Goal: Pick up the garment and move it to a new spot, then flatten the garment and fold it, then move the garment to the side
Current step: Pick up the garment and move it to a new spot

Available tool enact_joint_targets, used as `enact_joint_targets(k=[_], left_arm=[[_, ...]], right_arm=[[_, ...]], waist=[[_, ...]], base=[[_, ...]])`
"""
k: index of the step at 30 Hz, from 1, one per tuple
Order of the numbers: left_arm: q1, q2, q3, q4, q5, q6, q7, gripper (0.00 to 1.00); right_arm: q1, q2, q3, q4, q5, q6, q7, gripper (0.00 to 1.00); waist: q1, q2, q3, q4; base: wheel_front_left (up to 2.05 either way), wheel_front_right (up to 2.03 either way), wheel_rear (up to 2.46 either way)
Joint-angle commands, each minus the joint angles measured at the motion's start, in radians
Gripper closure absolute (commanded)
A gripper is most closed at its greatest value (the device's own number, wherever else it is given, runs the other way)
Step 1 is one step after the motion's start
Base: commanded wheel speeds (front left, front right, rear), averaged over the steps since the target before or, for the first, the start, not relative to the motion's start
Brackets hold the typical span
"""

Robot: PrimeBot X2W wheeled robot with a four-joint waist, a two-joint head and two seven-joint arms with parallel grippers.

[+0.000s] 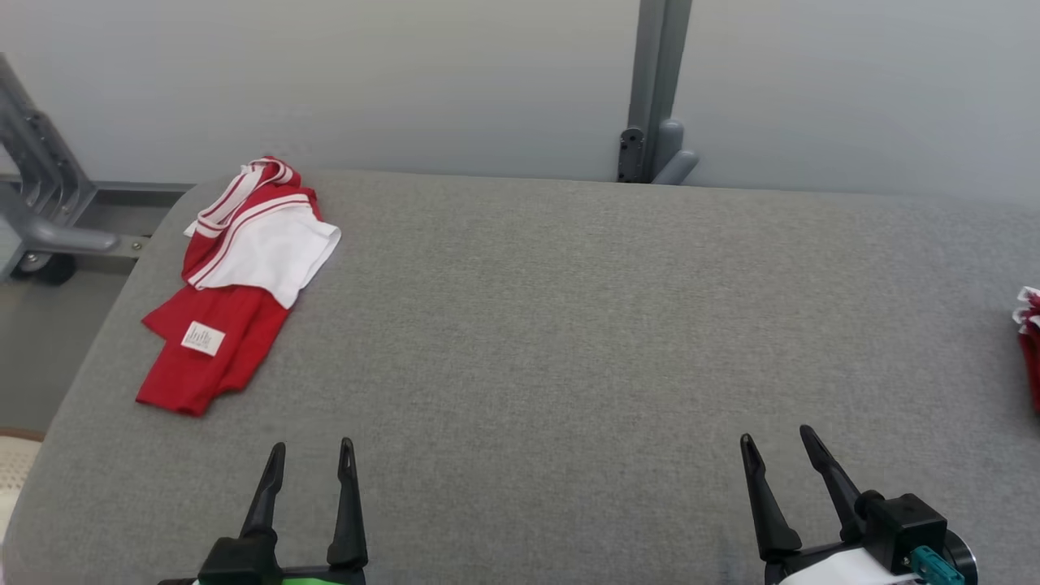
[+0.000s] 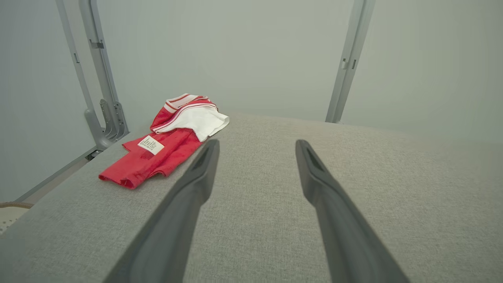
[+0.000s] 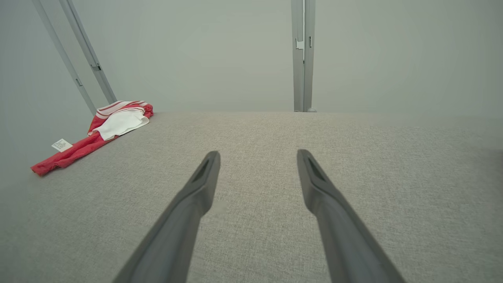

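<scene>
A folded red and white garment (image 1: 236, 280) with striped trim and a small white label lies at the far left of the grey table (image 1: 569, 341), near its back corner. The left wrist view has the garment (image 2: 167, 147) ahead and to the left; the right wrist view has the garment (image 3: 94, 135) far off to the left. My left gripper (image 1: 313, 455) hovers open at the table's near edge, below the garment, nothing between its fingers. At the lower right my right gripper (image 1: 776, 443) is open and empty too, far from the garment.
A second red and white piece of cloth (image 1: 1029, 341) pokes in at the table's right edge. A grey metal frame (image 1: 49, 211) stands off the table's left back corner and a grey post (image 1: 654, 97) rises behind the table against the pale wall.
</scene>
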Motion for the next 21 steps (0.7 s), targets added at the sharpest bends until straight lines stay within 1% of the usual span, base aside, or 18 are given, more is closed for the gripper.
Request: enact_joint_targets(k=[1,8,12,16,21], left_arm=[[-0.011,0.001,0.001,-0.003,-0.002,0.006,0.000,0.00],[-0.019,0.001,0.007,-0.013,-0.004,0.017,0.000,0.00],[-0.021,0.001,0.014,-0.017,-0.004,0.021,0.000,0.00],[-0.027,0.001,0.016,-0.019,-0.006,0.018,0.000,0.00],[-0.034,0.001,0.015,-0.023,-0.007,0.020,0.000,0.00]], right_arm=[[-0.010,-0.001,-0.001,0.001,0.000,-0.001,-0.003,0.00],[-0.010,-0.005,0.000,0.007,0.002,-0.001,-0.003,0.00],[-0.007,-0.004,0.008,0.009,0.005,-0.001,-0.003,0.00],[-0.020,-0.005,0.018,0.009,0.003,-0.001,-0.003,0.00],[-0.026,-0.008,0.025,0.009,0.002,-0.001,-0.003,0.00]], waist=[[0.0000,0.0000,0.023,0.058],[0.0000,0.0000,0.041,0.135],[0.0000,0.0000,0.043,0.167],[0.0000,0.0000,0.052,0.183],[0.0000,0.0000,0.068,0.187]], base=[[0.00,0.00,0.00],[0.00,0.00,0.00],[0.00,0.00,0.00],[0.00,0.00,0.00],[0.00,0.00,0.00]])
